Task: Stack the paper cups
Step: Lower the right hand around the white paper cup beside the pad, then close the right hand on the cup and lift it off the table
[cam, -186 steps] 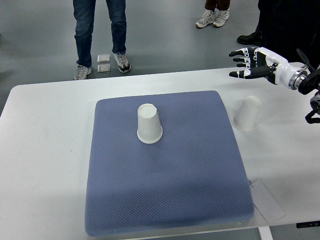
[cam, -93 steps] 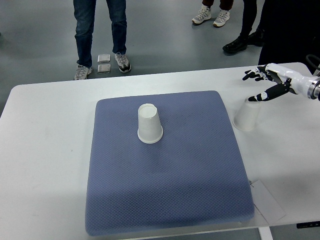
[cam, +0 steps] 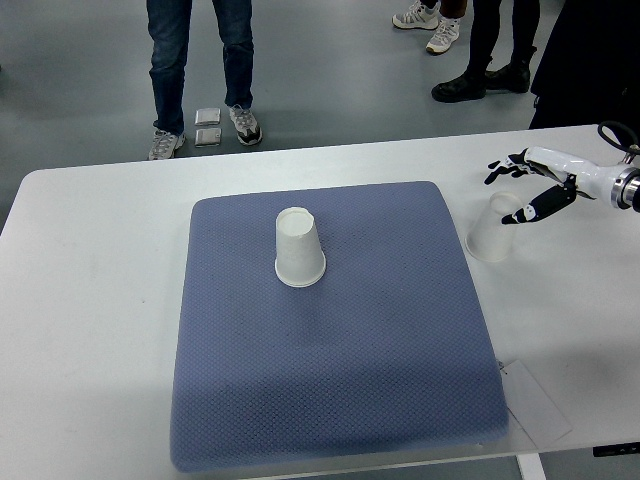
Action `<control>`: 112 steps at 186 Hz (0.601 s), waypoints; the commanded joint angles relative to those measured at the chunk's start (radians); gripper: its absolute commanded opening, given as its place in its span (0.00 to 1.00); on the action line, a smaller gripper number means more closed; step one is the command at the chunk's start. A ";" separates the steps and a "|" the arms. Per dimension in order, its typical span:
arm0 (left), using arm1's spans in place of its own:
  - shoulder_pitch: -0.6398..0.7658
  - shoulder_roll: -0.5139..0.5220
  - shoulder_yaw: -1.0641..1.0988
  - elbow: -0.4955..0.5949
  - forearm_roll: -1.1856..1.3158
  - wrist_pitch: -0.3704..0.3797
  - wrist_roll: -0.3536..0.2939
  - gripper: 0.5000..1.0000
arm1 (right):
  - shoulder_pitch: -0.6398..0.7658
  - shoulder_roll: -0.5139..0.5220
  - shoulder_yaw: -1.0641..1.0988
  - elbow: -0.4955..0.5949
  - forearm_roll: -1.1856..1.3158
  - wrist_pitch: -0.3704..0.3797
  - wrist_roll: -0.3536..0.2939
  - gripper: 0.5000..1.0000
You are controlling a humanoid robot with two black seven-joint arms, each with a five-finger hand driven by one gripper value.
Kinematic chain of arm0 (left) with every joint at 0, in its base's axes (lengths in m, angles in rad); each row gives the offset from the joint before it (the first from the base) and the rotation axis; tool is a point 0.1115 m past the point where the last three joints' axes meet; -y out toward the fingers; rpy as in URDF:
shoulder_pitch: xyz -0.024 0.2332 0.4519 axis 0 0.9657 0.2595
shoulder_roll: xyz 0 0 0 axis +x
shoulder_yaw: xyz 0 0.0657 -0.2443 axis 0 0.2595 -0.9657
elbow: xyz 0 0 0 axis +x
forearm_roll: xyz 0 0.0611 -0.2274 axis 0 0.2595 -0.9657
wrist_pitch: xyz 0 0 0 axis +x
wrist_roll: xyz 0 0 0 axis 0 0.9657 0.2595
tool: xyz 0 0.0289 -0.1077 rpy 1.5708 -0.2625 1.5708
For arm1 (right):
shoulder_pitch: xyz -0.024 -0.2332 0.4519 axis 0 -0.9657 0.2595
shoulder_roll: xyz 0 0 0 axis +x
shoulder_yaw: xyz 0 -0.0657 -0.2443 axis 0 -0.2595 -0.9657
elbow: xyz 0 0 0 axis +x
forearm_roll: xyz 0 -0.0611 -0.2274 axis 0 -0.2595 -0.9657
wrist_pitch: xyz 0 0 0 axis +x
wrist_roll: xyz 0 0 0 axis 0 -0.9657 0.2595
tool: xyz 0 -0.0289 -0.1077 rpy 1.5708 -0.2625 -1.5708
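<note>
So far no stacking is done: on the white table point(cam: 90, 300), one cup point(cam: 299, 248) stands inverted on the blue mat point(cam: 330, 370), the other cup point(cam: 493, 229) beside it, right hand point(cam: 532, 188) spread above, ungrasped.

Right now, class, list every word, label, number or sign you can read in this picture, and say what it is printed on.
None can be read.
White paper cup on the blue-grey textured mat: plain, no print.
White paper cup on the white table, beside the right hand: no print visible.
Clear sheet at the table's near right corner: no legible text.
</note>
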 commanded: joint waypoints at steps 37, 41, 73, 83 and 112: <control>0.000 0.000 0.000 0.000 0.000 0.000 0.000 1.00 | 0.001 0.029 0.000 -0.047 -0.083 -0.030 -0.003 0.81; 0.000 0.000 0.000 0.000 0.000 0.000 0.000 1.00 | 0.001 0.030 -0.002 -0.050 -0.083 -0.033 -0.003 0.81; 0.000 0.000 -0.001 0.000 0.000 0.000 0.000 1.00 | 0.001 0.055 -0.043 -0.070 -0.083 -0.081 -0.006 0.81; 0.000 0.000 0.000 0.000 0.000 0.000 0.000 1.00 | 0.001 0.067 -0.049 -0.076 -0.085 -0.091 -0.006 0.81; 0.000 0.000 0.000 0.000 0.000 0.000 0.000 1.00 | 0.001 0.085 -0.055 -0.091 -0.108 -0.104 -0.009 0.82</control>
